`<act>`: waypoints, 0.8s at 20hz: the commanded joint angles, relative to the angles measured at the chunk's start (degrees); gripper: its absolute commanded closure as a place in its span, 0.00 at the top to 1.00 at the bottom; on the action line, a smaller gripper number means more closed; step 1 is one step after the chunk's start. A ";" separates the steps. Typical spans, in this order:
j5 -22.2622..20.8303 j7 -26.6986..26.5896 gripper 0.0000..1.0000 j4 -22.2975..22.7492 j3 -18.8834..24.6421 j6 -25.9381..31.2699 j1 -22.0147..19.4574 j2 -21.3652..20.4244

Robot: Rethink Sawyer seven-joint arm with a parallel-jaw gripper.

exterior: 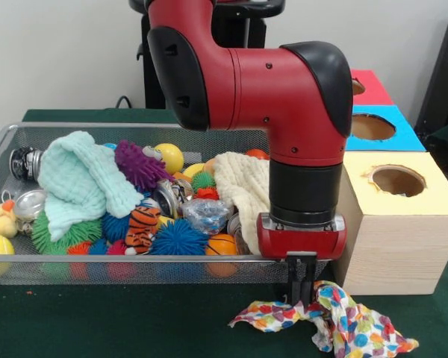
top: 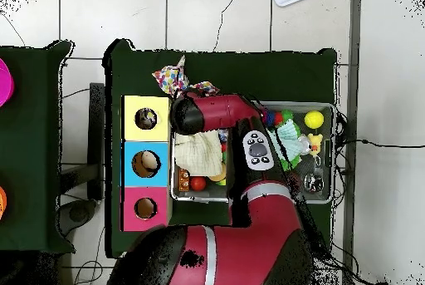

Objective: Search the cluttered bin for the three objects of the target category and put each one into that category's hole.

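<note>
1 thin white fabric piece (exterior: 336,317) with red, blue, yellow and orange blotches is seen at the lower right of the front view, outside the wire-mesh bin (exterior: 134,267), gathered between the gripper (exterior: 302,287) jaws. A mint-green cloth (exterior: 78,183), a cream cloth (exterior: 243,186) and balls are held in the bin. The yellow-faced hole (exterior: 398,180) interior is made out.

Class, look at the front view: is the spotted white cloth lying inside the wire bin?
No. The spotted cloth lies on the green table in front of the bin, below the claw.
</note>
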 commanded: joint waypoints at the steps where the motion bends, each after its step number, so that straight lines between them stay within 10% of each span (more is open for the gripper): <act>1: -1.83 -0.83 0.00 4.57 3.28 0.84 -1.35 2.85; 9: -1.98 -1.16 0.00 4.37 3.18 1.24 -1.13 2.66; 10: -1.17 0.36 1.00 4.57 2.94 0.97 -1.12 2.67; 16: -1.85 -0.48 1.00 4.75 3.02 0.69 -1.01 2.79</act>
